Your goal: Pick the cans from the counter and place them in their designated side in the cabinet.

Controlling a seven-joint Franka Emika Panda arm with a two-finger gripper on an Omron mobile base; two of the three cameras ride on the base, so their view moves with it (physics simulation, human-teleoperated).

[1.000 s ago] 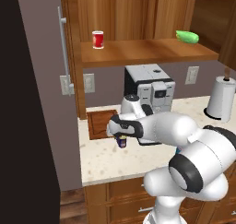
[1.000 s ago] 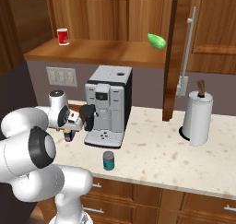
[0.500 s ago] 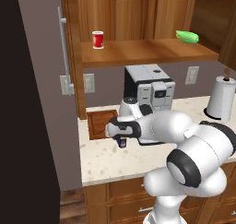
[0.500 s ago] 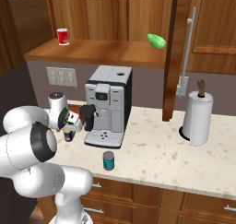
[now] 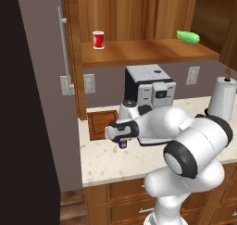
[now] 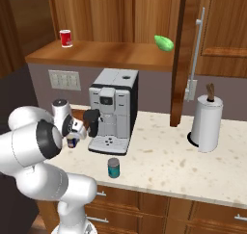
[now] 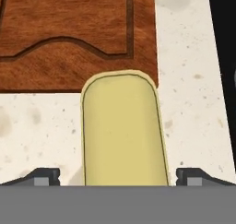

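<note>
With the dark blue can (image 5: 122,143) between open fingers, the gripper (image 5: 121,140) hangs just above the counter (image 5: 111,161), the cutting board (image 5: 102,123) at its 11 o'clock. Lifting carelessly could knock the can against the coffee machine at 2 o'clock. The teal can (image 6: 114,168) waits on the counter.

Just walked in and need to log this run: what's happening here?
The robot arm is working on the dark blue can: its tool sits around the can, above the counter beside the wooden cutting board. In the hand view the can's yellow top lies between the two fingertips, but they don't grip it yet. The teal can waits on the counter before the coffee machine. The cabinet shelf holds a red can and something green.
</note>
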